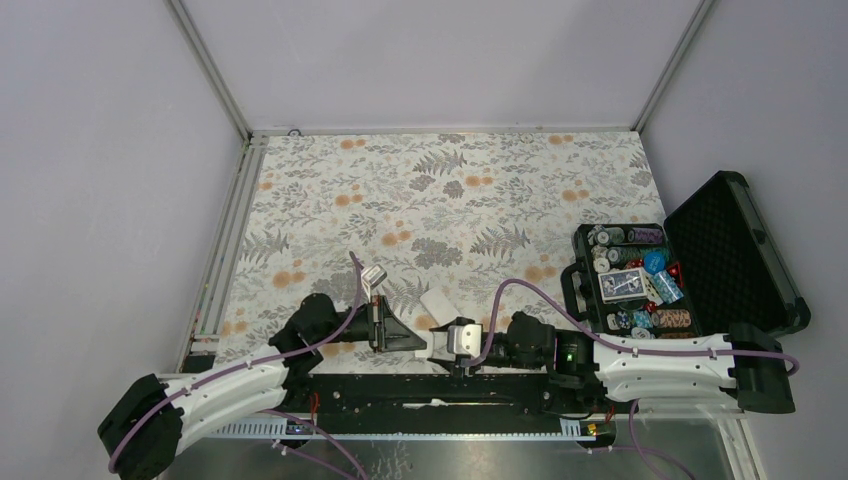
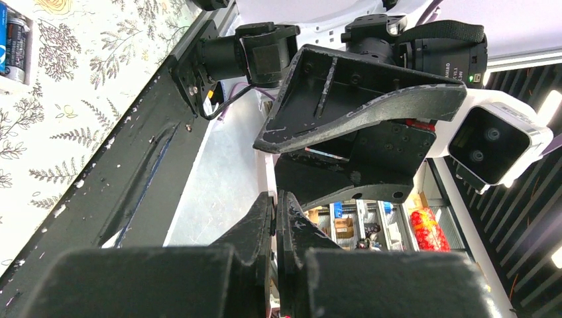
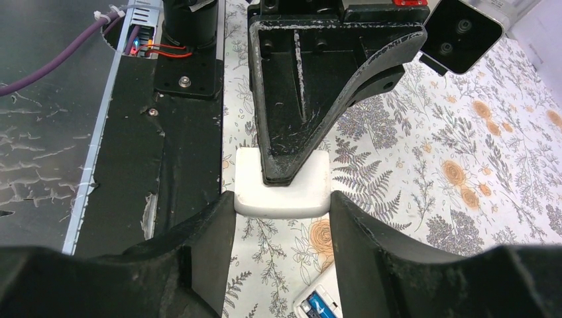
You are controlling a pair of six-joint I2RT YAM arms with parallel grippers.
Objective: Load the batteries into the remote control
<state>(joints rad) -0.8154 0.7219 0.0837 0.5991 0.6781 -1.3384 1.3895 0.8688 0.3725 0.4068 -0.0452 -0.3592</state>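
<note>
The white remote control (image 1: 437,302) lies back up on the floral mat, just beyond both grippers. Its open bay holds blue batteries (image 3: 323,308), which also show in the left wrist view (image 2: 14,40). A separate white rounded cover plate (image 3: 283,189) is held in the air above the mat's front edge. My right gripper (image 3: 283,202) holds the plate's near end between its two fingers. My left gripper (image 2: 275,199) is shut on the plate's other end. The two grippers meet tip to tip in the top view, the left (image 1: 405,338) and the right (image 1: 447,340).
An open black case (image 1: 735,250) with chip stacks, dice and a card deck stands at the right. The black base rail (image 1: 430,385) runs along the near edge just in front of the cover plate. Grey walls enclose the mat.
</note>
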